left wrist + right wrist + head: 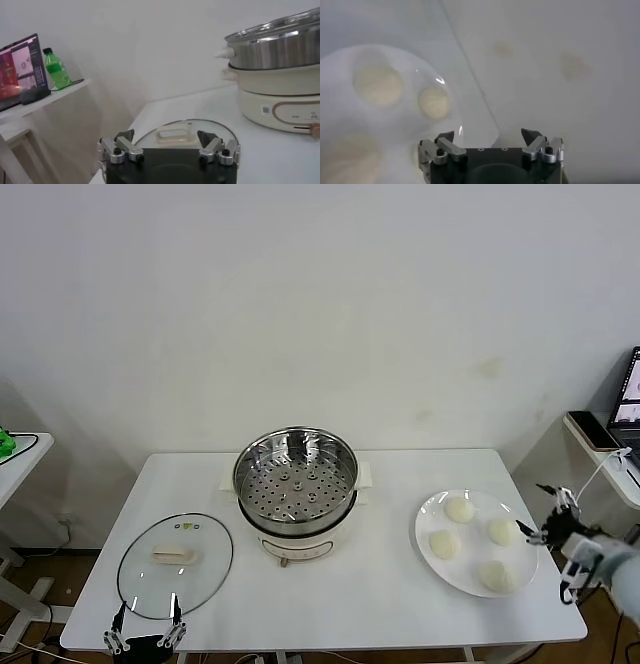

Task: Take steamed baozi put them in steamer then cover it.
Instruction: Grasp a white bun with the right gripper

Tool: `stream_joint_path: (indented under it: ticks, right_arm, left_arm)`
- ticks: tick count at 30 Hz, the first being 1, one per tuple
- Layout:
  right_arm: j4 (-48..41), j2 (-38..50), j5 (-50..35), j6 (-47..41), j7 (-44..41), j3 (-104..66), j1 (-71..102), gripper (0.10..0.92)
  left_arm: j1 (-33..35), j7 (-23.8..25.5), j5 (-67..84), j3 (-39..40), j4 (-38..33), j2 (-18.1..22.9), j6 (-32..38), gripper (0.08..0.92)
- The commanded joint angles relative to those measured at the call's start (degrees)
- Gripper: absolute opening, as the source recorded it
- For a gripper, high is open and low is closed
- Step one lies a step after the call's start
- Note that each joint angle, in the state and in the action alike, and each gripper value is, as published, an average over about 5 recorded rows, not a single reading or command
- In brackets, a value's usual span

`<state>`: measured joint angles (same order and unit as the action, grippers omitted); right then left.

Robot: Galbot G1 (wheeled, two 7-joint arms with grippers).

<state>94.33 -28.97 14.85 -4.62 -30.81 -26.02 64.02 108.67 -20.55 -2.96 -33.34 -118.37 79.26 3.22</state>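
First pick not begun: right tool (548,514) wide open, empty, at 3 o'clock of white plate (428,549) bearing four cream-white round baozi (459,509); shiny steel steamer (295,474) empty; left tool (146,626) open, idle beside glass lid (175,565); next, close on one bun.

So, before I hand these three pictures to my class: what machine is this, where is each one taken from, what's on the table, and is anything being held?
It is a robot with two arms, each ending in a two-fingered end effector.

The wide picture comes from a camera on its head, looking down at a white table. The other two come from cameras on its wrists, so each shows that arm's own fingers up close.

In the middle of the table stands the steamer, a shiny pot with a holed floor on a white cooker base, uncovered and with nothing in it. On the robot's left lies a glass lid. On its right a white plate carries four steamed baozi.

Nothing is held. The left end effector is open at the table's near edge by the lid; the right end effector is open beside the plate.
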Motion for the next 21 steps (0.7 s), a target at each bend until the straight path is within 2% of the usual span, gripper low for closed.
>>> stream_joint_path:
  ticks: [1,5,10,15,21]
  right_arm:
    - [-14.1,4.0,7.0,8.9,-14.6,28.0,-32.8,0.823]
    - [-19.1,1.8,5.6,10.2,-19.0,39.1,-43.4,0.823]
    - [-21.3,-0.7,-1.4,6.5,-23.9,49.7,-52.4,0.823]
    - [-25.3,-4.9,-5.6,4.8,-24.9,59.7,-59.2,0.823]
    - [-31.8,-10.6,-5.9,3.7,-26.3,64.0,-62.5,0.823]
  left_arm:
    - [-0.1,-0.1,-1.2,0.0,-0.1,0.8,0.0,0.823]
    - [-0.5,-0.2,-1.5,-0.1,-0.2,1.3,0.0,0.823]
    - [-1.4,-0.1,-1.6,0.0,0.0,1.6,0.0,0.823]
    - [-2.6,-0.1,-1.6,0.2,0.8,1.7,-0.1,0.823]
    - [-4.1,0.0,-1.4,0.4,1.3,1.8,-0.2,0.823]
